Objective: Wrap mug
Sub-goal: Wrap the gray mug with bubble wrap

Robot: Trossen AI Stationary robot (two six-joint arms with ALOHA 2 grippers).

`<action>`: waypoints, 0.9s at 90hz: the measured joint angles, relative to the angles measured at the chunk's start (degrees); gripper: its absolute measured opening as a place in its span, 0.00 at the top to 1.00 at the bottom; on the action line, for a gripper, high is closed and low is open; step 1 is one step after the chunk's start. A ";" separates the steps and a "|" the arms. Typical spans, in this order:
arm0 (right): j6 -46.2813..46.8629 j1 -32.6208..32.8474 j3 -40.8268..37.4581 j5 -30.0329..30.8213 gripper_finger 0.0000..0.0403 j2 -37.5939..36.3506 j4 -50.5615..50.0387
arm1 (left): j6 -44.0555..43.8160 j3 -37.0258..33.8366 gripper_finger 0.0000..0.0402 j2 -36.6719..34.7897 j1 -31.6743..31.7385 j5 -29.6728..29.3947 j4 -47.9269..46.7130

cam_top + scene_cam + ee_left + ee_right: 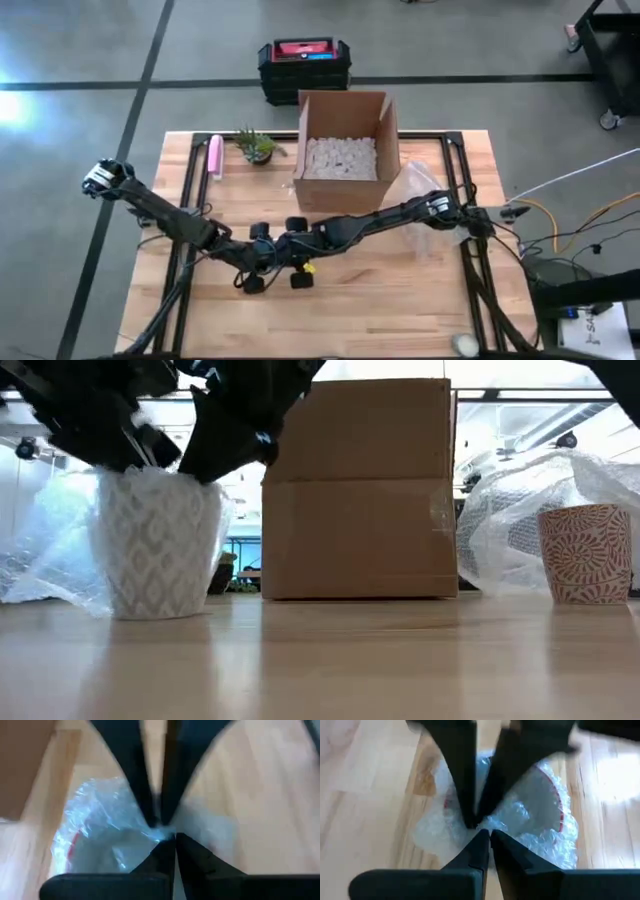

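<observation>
One mug (pixel 160 545) upright, opening upward, bubble-wrapped

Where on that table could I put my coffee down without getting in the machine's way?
The near strip of the table, in front of both arms, is bare wood. The left side, below the pink object, is crossed by an arm and black rails. It is crowded mid-table, where the left gripper and right gripper pinch bubble wrap, and around the cardboard box.

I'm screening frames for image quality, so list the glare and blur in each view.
High view: window glare on the floor at left. Low view: bright backlit windows, arms silhouetted above the wrapped mug. Left wrist view: bubble wrap and fingers blurred. Right wrist view: fingers blurred, sunlit table patch.
</observation>
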 joint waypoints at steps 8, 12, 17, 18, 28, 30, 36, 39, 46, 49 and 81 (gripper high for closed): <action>-0.15 -0.16 -0.03 -0.14 0.97 0.02 0.32 | 0.14 0.50 0.99 -0.69 0.15 -4.26 -0.02; -0.14 -0.14 -0.03 -0.07 0.97 0.02 0.21 | 0.03 -0.50 0.99 -0.52 0.19 -6.63 0.77; -0.19 -0.14 -0.08 -0.15 0.97 0.04 -0.24 | 0.25 -1.68 1.00 0.09 0.23 -7.99 3.91; -0.25 -0.13 -0.08 -0.15 0.97 0.04 -0.29 | 0.40 -1.89 1.00 0.19 0.22 -8.16 4.57; -0.33 -0.07 -0.12 -0.22 0.97 -0.08 -1.46 | 0.66 -3.36 1.00 1.39 0.31 -8.07 7.58; -0.34 -0.08 -0.12 -0.24 0.97 -0.10 -1.57 | 0.32 -3.63 0.99 1.59 0.32 -7.96 7.73; -0.64 -0.05 -0.14 -0.20 0.97 -0.57 -1.76 | -0.34 -4.72 0.99 2.01 0.30 -7.60 8.12; -0.74 -0.07 0.06 -0.20 0.97 -0.73 -2.10 | -0.71 -5.24 0.99 2.10 0.32 -7.56 8.41; -0.74 -0.12 1.51 -0.19 0.97 -0.88 -3.25 | -1.30 -6.00 0.99 2.11 0.38 -7.42 8.22; -0.76 -0.28 2.24 -0.18 0.97 -1.24 -3.89 | -1.49 -6.13 1.00 2.11 0.39 -7.25 7.84; -1.21 -3.07 2.82 -0.22 0.97 -0.38 -3.07 | -2.07 -6.17 1.00 2.17 0.39 -7.25 7.99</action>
